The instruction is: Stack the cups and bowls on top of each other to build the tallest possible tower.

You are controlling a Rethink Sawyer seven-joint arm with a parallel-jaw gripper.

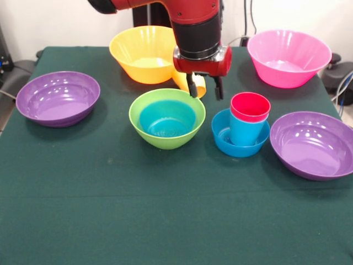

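My gripper (205, 88) hangs open and empty over the middle of the table, just behind the lime green bowl (144, 124). A small blue bowl (167, 120) sits nested inside the green bowl. The yellow-orange cup (181, 81) lies tilted on the cloth right behind one of my fingers, partly hidden by it. To the right, the tower is a second small blue bowl (222, 141) that holds the blue cup (245, 132), with the red cup (250, 106) nested in the blue cup. My gripper is above and to the left of this stack.
Two wide purple bowls stand at the left (58, 98) and the right (313, 144). The large orange-yellow bowl (144, 53) and the large pink bowl (289, 57) stand at the back. The green cloth of the table (165, 215) runs to the near edge.
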